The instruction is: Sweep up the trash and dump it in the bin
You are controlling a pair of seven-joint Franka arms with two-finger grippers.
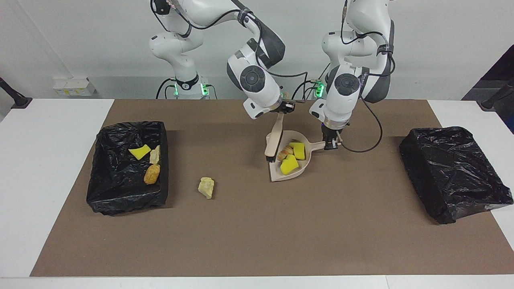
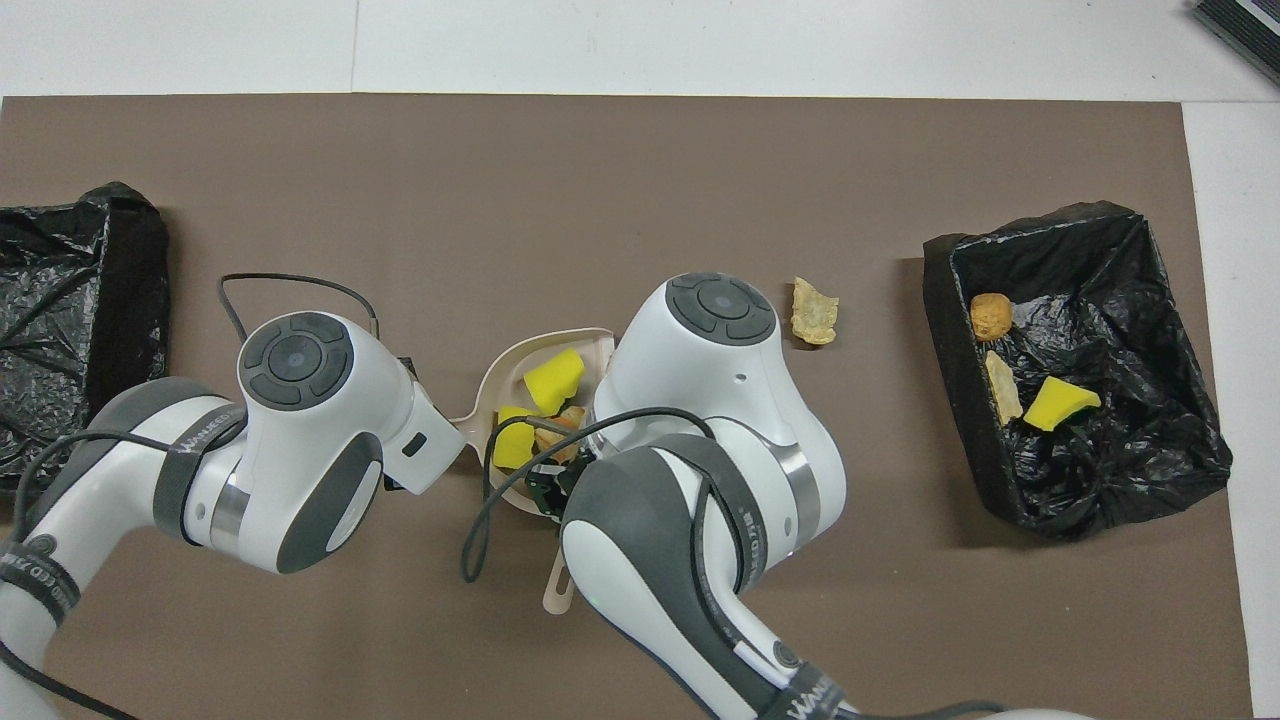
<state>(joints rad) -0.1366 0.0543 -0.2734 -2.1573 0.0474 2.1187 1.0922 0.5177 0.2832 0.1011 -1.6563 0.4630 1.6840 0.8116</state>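
Trash (image 1: 290, 157) fills the dustpan (image 1: 277, 175), its handle pinched by left tool (image 1: 331, 145); right tool (image 1: 286, 107) seemingly grips the brush (image 1: 274, 140).

In the overhead view we lose both grippers under their own arms; the right arm's wrist covers the brush (image 2: 556, 585) save its handle end, and part of the dustpan (image 2: 500, 375); the orange-brown lump (image 2: 570, 420) beside the right gripper shows only a sliver between cables; the left arm hides the dustpan's handle; the lined bin (image 2: 70, 300) at the left arm's end is cut by the frame edge; in the facing view both arms' shoulders are cut off at the top.
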